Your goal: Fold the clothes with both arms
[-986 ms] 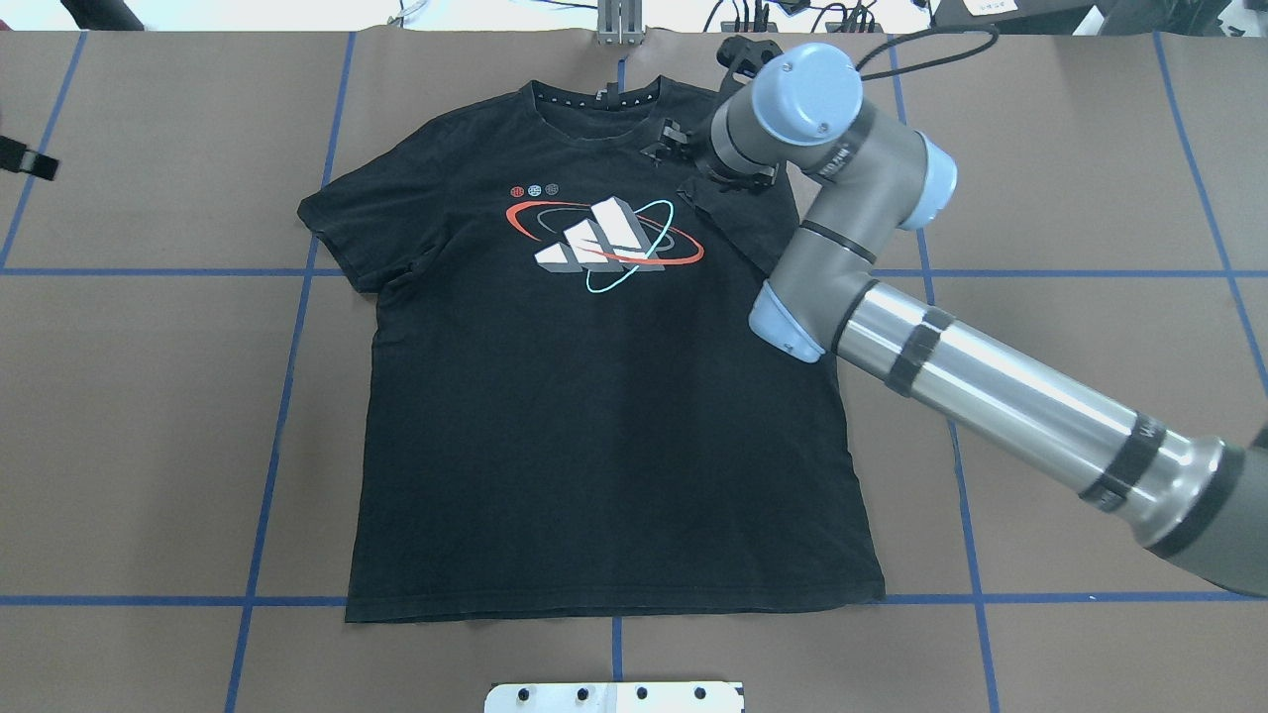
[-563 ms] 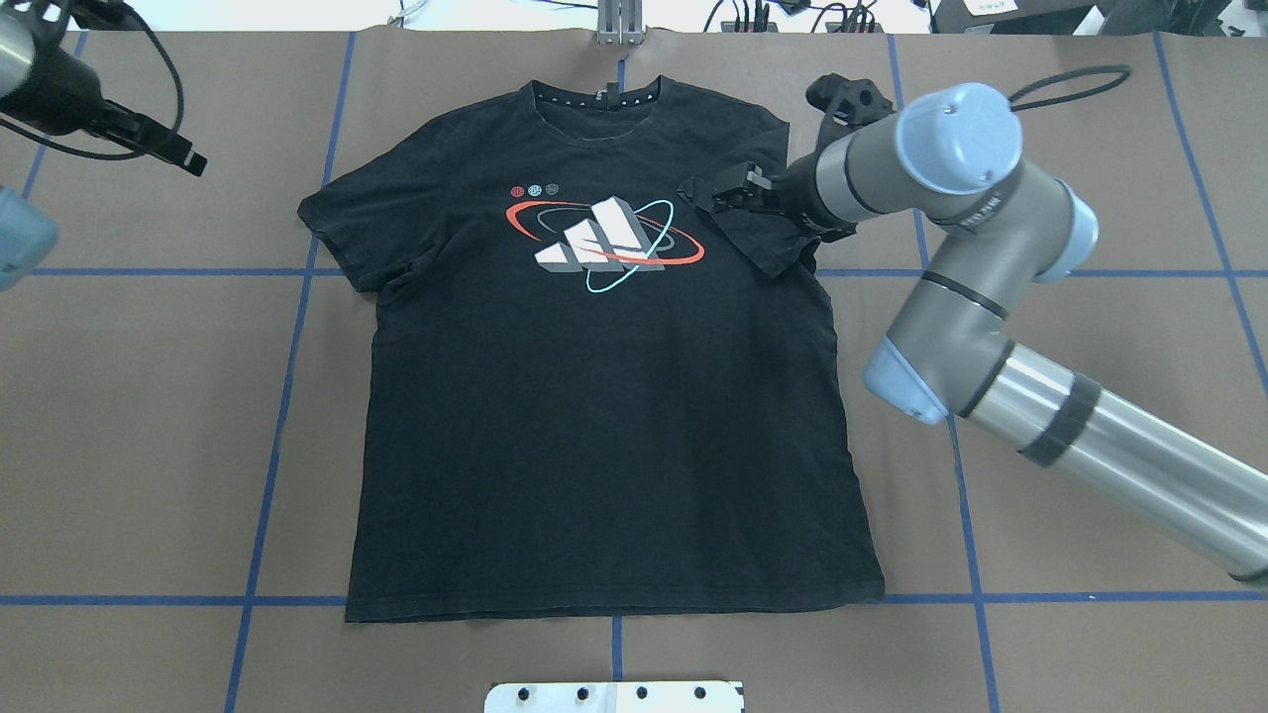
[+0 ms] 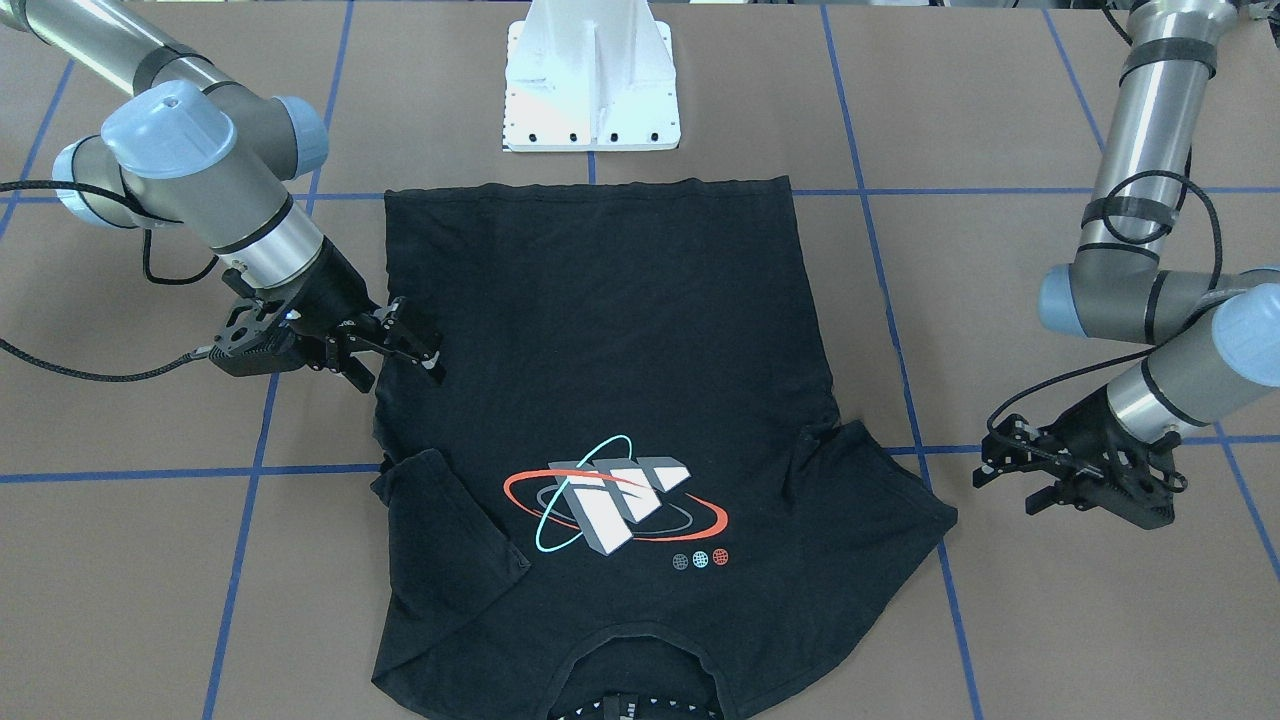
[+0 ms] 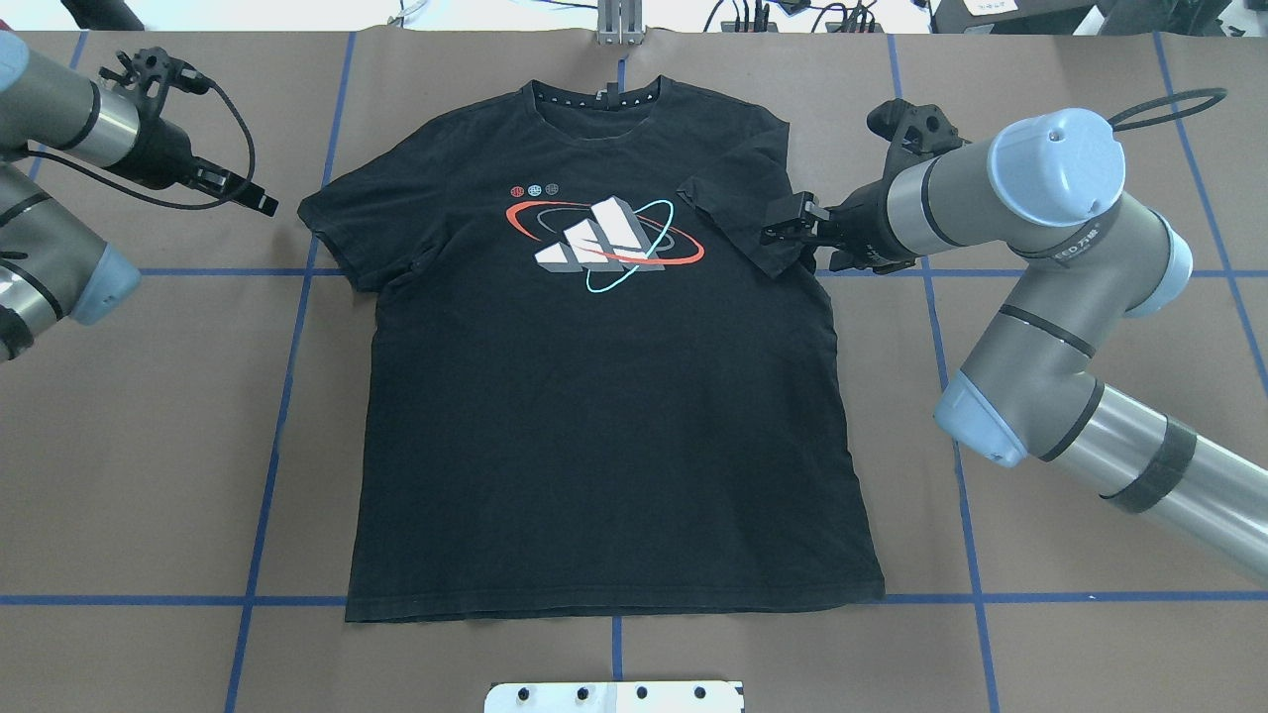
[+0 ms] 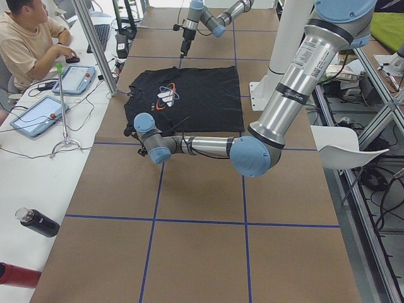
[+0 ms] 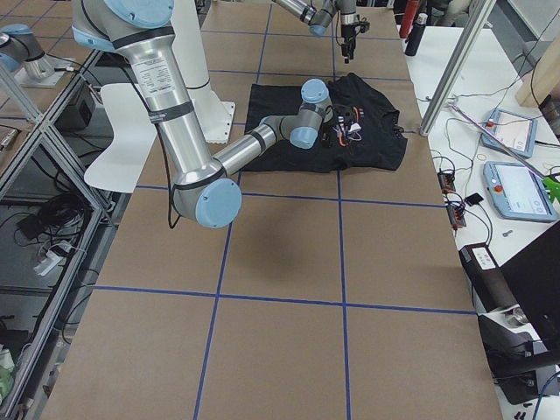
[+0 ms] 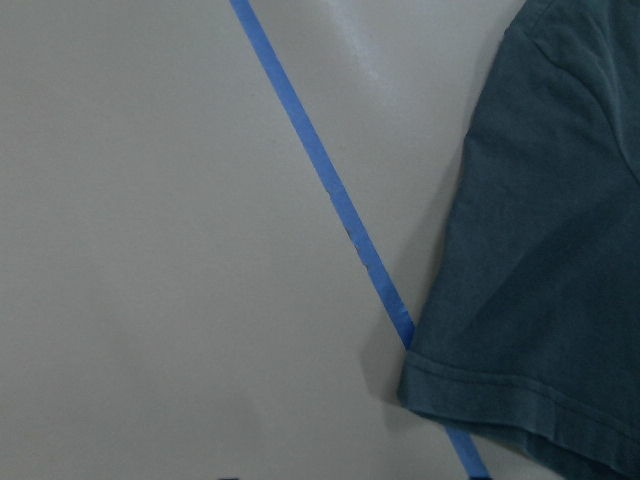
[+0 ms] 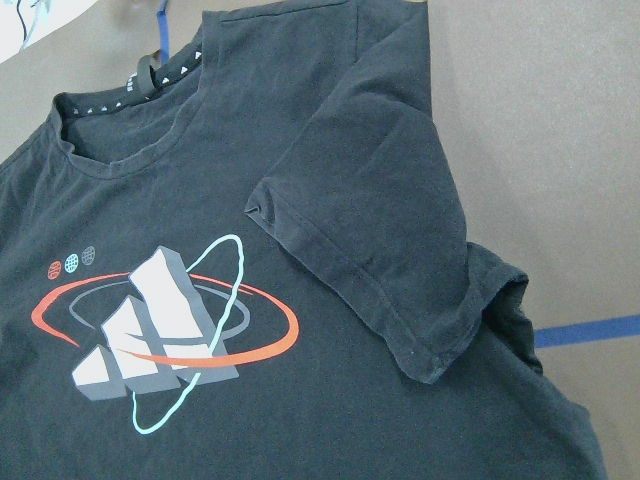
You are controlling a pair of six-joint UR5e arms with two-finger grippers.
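The black T-shirt (image 4: 594, 426) lies flat on the table, chest graphic (image 4: 604, 243) up and collar far from the robot. Its right sleeve (image 4: 738, 223) is folded inward onto the chest, as the right wrist view (image 8: 380, 230) also shows. My right gripper (image 4: 783, 226) is open and empty, just off that folded sleeve's outer edge; in the front view (image 3: 400, 350) its jaws stand apart. My left gripper (image 4: 260, 204) is open and empty over bare table, a short way left of the flat left sleeve (image 4: 342, 233). The left wrist view shows that sleeve's hem (image 7: 500, 400).
Blue tape lines (image 4: 287, 396) cross the brown table. The white base mount (image 3: 592, 80) stands at the robot's edge, close to the shirt's hem. In the exterior left view an operator (image 5: 28, 44) sits at a side bench with tablets (image 5: 79, 77).
My right gripper has drawn back to the right, from near the collar to off the shirt's side, leaving the sleeve folded. My left arm has come in from the left toward the left sleeve.
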